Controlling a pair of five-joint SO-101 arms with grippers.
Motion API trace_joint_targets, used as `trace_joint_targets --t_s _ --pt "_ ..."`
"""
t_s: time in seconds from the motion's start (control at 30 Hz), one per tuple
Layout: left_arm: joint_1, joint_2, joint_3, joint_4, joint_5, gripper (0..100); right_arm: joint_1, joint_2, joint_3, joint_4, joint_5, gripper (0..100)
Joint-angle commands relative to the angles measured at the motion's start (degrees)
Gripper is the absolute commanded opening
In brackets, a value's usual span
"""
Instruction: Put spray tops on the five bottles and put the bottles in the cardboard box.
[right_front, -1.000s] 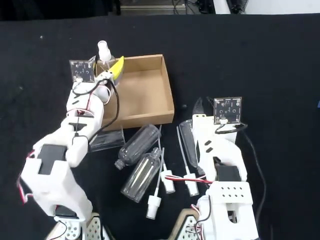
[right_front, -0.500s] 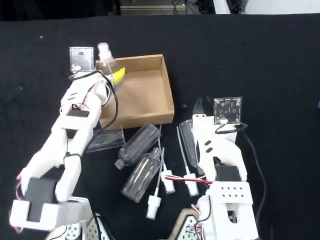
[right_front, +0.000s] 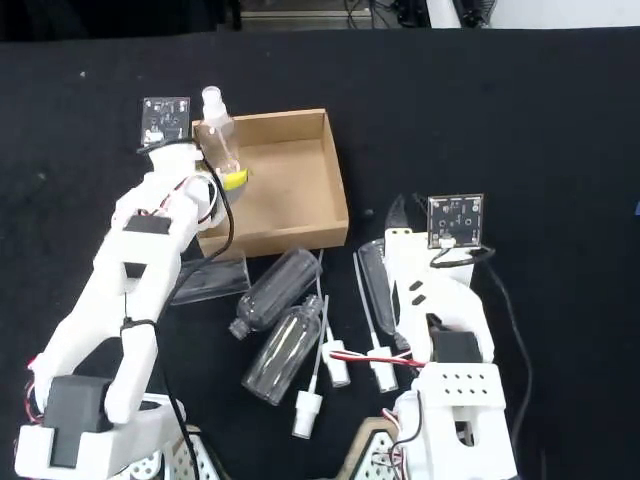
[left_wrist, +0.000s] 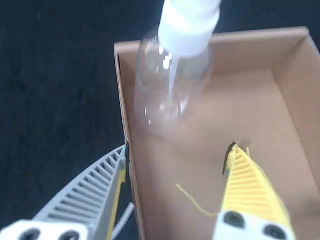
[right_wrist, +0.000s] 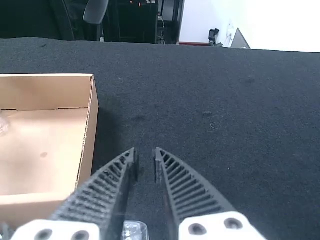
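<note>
A clear bottle (right_front: 220, 140) with a white spray top leans in the far left corner of the cardboard box (right_front: 338, 180). My left gripper (right_front: 222, 181) is just in front of it, open and holding nothing. In the left wrist view the bottle (left_wrist: 167, 82) lies beyond the fingertips, with the yellow finger (left_wrist: 247, 190) inside the box (left_wrist: 123, 100) and the grey finger (left_wrist: 95, 197) outside its wall. My right gripper (right_front: 397, 211) is held above the cloth right of the box, fingers (right_wrist: 112, 182) nearly together with nothing between them.
Two capless bottles (right_front: 275, 288) (right_front: 284, 347) lie in front of the box, a third (right_front: 374, 280) beside the right arm. A clear piece (right_front: 212, 281) lies by the left arm. Three loose spray tops (right_front: 307, 405) (right_front: 336, 366) (right_front: 383, 371) with long tubes lie nearby.
The left gripper drew back from the capped bottle at the box's far left corner, its yellow finger now lower inside the box. The right arm stayed still.
</note>
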Motion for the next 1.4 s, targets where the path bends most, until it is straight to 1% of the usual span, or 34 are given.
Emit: trace_joint_targets --t_s 0.0,0.07,0.13,0.27,0.33,0.43,0.47,0.53,0.6,0.67,0.73,0.87,1.03,1.1,1.37 --pt "1.8 -2.1 -10.3 12.6 5.5 29 -0.4 -1.8 -0.4 -1.8 0.5 5.3" --pt "1.9 -2.1 -13.4 16.8 8.6 29 -0.4 -1.8 -0.4 -1.8 0.5 5.3" --pt "2.1 -2.1 -15.0 19.4 9.9 29 -0.4 -1.8 -0.4 -1.8 0.5 5.3" --pt "2.0 -2.1 -15.2 20.0 10.1 28 -0.4 -1.8 -0.4 -1.8 0.5 5.3" --pt "1.9 -2.3 -15.3 20.0 10.1 21 -0.4 -1.8 -0.4 -1.8 0.5 5.3" --pt "1.9 -2.5 -15.6 20.0 10.5 3 -0.4 -1.8 -0.4 -1.8 0.5 5.3" --pt "2.1 -2.5 -15.6 20.0 10.5 2 -0.4 -1.8 -0.4 -1.8 0.5 5.3" --pt "2.2 -2.2 -15.1 20.0 10.5 8 -0.4 -1.8 -0.4 -1.8 0.5 5.3" --pt "2.8 -2.2 -15.2 20.0 10.5 7 -0.4 -1.8 -0.4 -1.8 0.5 5.3" --pt "2.8 -2.6 -14.7 20.4 10.3 4 -0.4 -1.8 -0.4 -1.8 0.5 5.3" --pt "2.1 -2.7 -13.8 19.6 9.9 3 -0.4 -1.9 -0.4 -1.8 0.5 5.3" --pt "3.5 -2.1 -13.2 13.9 8.4 3 -0.4 -1.9 -0.3 -1.8 0.5 5.3" --pt "5.1 -0.4 -8.8 1.1 7.5 3 -0.4 -1.9 -0.3 -1.8 0.5 5.3" --pt "5.0 1.1 -8.1 -1.8 7.6 3 -0.4 -1.9 -0.3 -1.8 0.5 5.3" --pt "5.0 6.6 -9.5 -2.5 7.3 3 -0.4 -2.1 -0.3 -1.8 0.5 5.3"
